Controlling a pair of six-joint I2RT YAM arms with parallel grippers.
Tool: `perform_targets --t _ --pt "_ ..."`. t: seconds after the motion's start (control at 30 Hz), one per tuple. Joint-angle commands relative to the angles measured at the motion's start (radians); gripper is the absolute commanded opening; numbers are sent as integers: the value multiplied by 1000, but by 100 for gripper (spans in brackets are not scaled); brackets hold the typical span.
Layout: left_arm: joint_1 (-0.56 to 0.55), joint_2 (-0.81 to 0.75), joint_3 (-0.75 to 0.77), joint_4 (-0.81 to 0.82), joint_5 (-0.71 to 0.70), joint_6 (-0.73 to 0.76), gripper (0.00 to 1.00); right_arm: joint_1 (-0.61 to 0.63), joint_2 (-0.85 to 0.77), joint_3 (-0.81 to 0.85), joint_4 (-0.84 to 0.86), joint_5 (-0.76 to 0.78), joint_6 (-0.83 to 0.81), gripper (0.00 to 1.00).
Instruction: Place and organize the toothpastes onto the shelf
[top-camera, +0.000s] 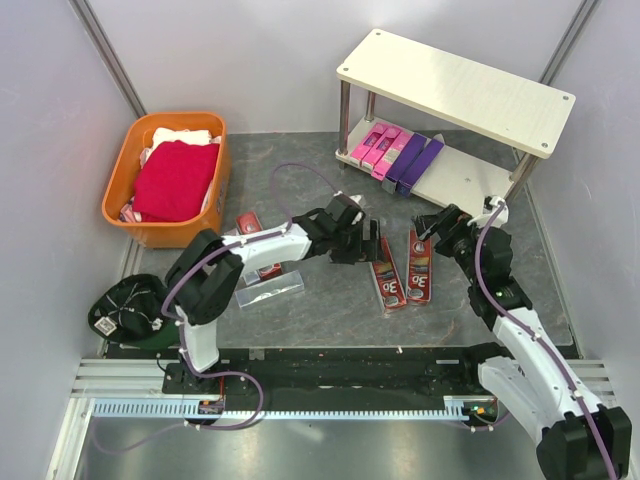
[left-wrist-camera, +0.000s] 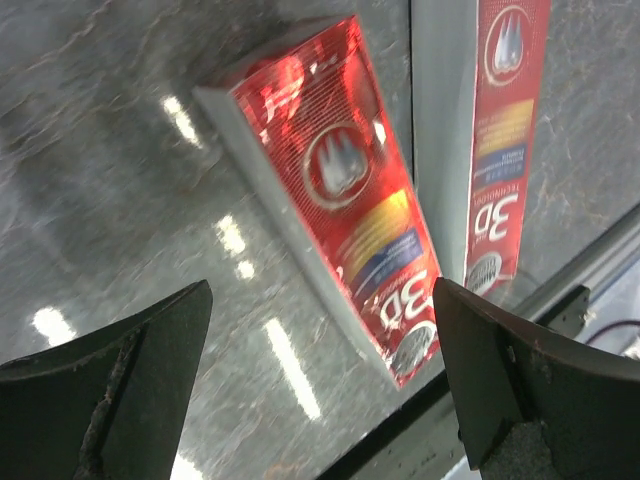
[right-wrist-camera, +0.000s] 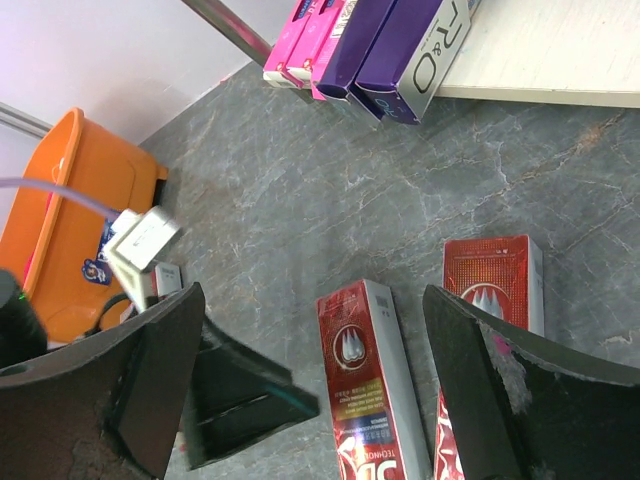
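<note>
- Two dark red toothpastes flat on the grey table, side by side with a narrow gap: the left red carton and the right red carton, both printed "3D".
- Left claw — fingers spread wide, gripping nothing, poised over the far end of the left red carton, which shows between the fingers in the wrist view.
- Right claw — also wide apart and empty, over the table by the far end of the right red carton, between that carton and the shelf.
- Shelf at the far right of the table. On its lower board, toward the left end, pink cartons and two purple cartons packed side by side.
- Two more cartons left of the pair: a red carton near the basket, partly under the left arm, and a silver-grey carton just nearer the bases.
- Orange basket at the far left, with a red cloth and a white cloth inside.
</note>
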Motion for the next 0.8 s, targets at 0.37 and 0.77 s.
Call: perform_targets --t 0.37,0.77 --pt "-110 357 456 -358 -255 43 98 2 -60 -6 -73 4 -26 98" --pt "-135 425 569 -412 -248 68 83 2 -43 -11 -75 0 -33 98"
